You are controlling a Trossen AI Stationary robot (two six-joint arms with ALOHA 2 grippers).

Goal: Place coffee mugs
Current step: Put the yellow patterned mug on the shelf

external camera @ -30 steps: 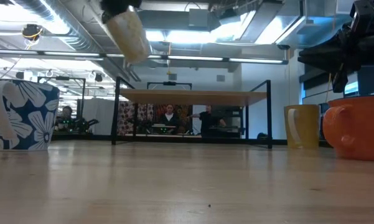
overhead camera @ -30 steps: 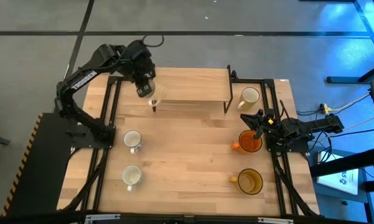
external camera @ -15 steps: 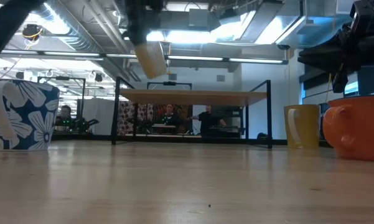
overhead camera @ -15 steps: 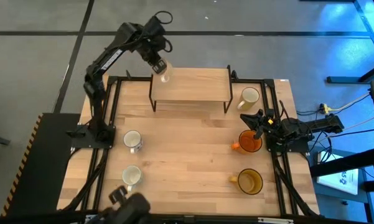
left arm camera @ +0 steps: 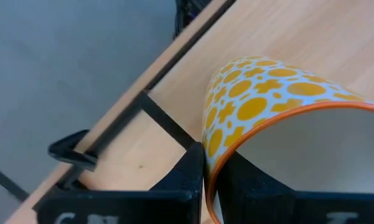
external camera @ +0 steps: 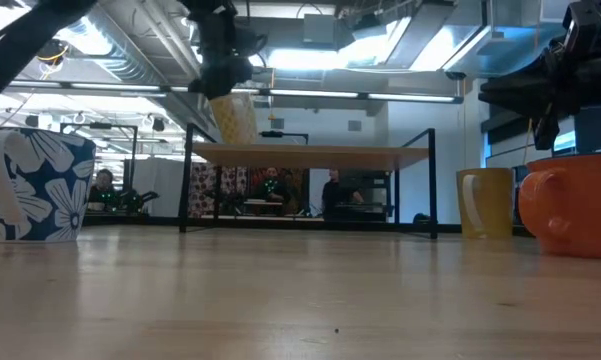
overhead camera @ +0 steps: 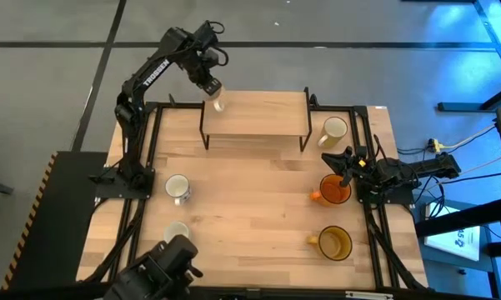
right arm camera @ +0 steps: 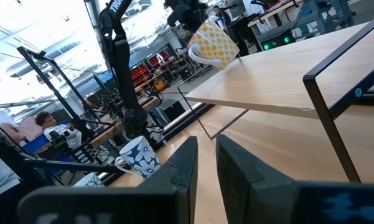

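My left gripper (overhead camera: pixel 212 87) is shut on a white mug with a yellow pattern and an orange rim (overhead camera: pixel 218 103), held over the far left corner of the wooden shelf (overhead camera: pixel 258 117). The low view shows this mug (external camera: pixel 232 115) tilted, just above the shelf top (external camera: pixel 310 152). My right gripper (overhead camera: pixel 348 162) is slightly open and waits above the orange mug (overhead camera: pixel 335 189). A cream mug (overhead camera: pixel 334 129) and an amber mug (overhead camera: pixel 333 242) stand on the table's right side. Two white mugs (overhead camera: pixel 177 187) (overhead camera: pixel 177 230) stand on the left; one has blue flowers (external camera: pixel 35 185). My left gripper pinches the patterned mug's rim (left arm camera: pixel 206 163), with one finger (left arm camera: pixel 185 171) outside the wall and the other (left arm camera: pixel 249 183) inside the cup. The fingers come from above, pointing down. The mug hangs tilted below them, close over the shelf top; I cannot tell whether its base touches.
The shelf stands on black metal legs (overhead camera: pixel 203 137) at the table's far middle. A dark object (overhead camera: pixel 168 268) reaches in over the near left edge and covers part of the nearer white mug. Bare wood (overhead camera: pixel 250 200) lies in the table's middle. People sit in the room behind (external camera: pixel 270 188).
My left arm has carried the patterned mug from the shelf's near left leg toward the far edge, over the shelf's far left corner, and has then sunk a little toward the shelf top. A dark object has come in at the near left edge.
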